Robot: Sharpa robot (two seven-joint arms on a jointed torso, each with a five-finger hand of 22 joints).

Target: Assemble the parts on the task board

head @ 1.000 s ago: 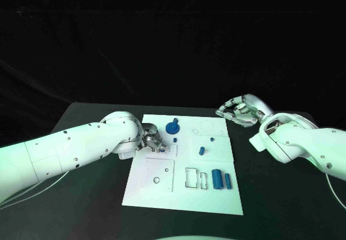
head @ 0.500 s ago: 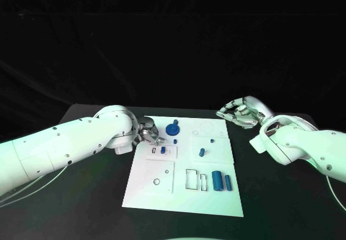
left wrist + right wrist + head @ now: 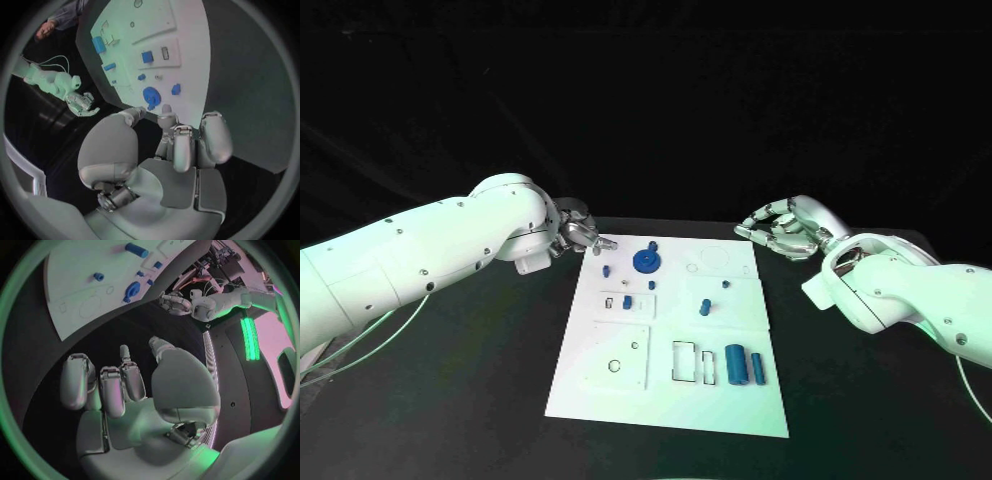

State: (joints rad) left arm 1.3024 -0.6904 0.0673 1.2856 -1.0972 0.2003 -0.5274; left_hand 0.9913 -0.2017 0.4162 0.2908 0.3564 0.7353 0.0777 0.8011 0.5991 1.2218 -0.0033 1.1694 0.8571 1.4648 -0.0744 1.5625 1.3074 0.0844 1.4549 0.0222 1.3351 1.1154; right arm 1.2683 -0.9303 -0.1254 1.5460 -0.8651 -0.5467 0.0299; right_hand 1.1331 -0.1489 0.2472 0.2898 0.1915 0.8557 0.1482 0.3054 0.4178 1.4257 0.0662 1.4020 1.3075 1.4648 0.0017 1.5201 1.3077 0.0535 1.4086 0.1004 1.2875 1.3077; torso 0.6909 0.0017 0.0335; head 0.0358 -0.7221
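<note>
From the head camera I see the white task board (image 3: pixel 610 390) lying in the middle of the black bench (image 3: pixel 862 400), with small blue parts on it: a round gear (image 3: pixel 648 261) near its far edge and two blue cylinders (image 3: pixel 734 361) side by side near its right edge. My left hand (image 3: pixel 576 236) hangs just off the board's far left corner, fingers curled in around nothing I can make out. My right hand (image 3: pixel 782 229) sits off the far right corner, fingers curled and empty. On the left wrist camera, the left hand (image 3: pixel 164 150) has fingers bent inward, holding nothing, the gear (image 3: pixel 150 95) beyond them. On the right wrist camera, the right hand (image 3: pixel 125 390) is likewise curled and empty
</note>
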